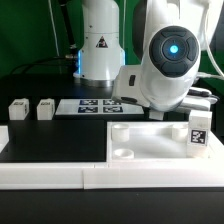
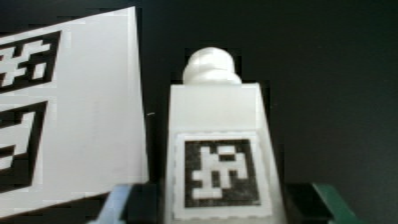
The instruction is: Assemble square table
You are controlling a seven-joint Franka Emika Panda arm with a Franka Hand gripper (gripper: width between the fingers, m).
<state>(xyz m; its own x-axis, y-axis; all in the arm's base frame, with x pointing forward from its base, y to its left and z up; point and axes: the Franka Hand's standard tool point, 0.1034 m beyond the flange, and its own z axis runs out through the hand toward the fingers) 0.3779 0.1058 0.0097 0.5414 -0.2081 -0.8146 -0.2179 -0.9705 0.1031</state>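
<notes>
White plastic slab (image 1: 150, 143), flat on black table (image 1: 50, 150), approx 4 o'clock in exterior view, round corner sockets facing up. At slab's 3 o'clock end, an upright leg (image 1: 198, 130), tag toward cam.

Over at 9 o'clock, well apart from slab: first loose leg (image 1: 18, 110) and second loose leg (image 1: 45, 108), side by side on table, not touching. Btwn those and the arm (image 1: 175, 55), at approx 11 o'clock of slab: marker board (image 1: 95, 105), flat on table. Along the 6 o'clock edge of the scene: long white border rail (image 1: 110, 178), just in front of slab.

Arm bulk covers the claw in exterior view, so wrist view only for that.

Wrist view: gripper (image 2: 217, 205) astride gripped leg (image 2: 222, 140), one dark finger on each flank, fingers (image 2: 128, 205) right up against leg's sides w/ no clear gap. Seems clamped on it, jaws narrowed to leg width, though contact is blurred at frame edge. Tag face of gripped leg toward cam, rounded screw tip (image 2: 210, 68) at the end away from the fingers. Black table behind. Marker board (image 2: 63, 110) just beside gripped leg, apart from it by a thin dark strip.
</notes>
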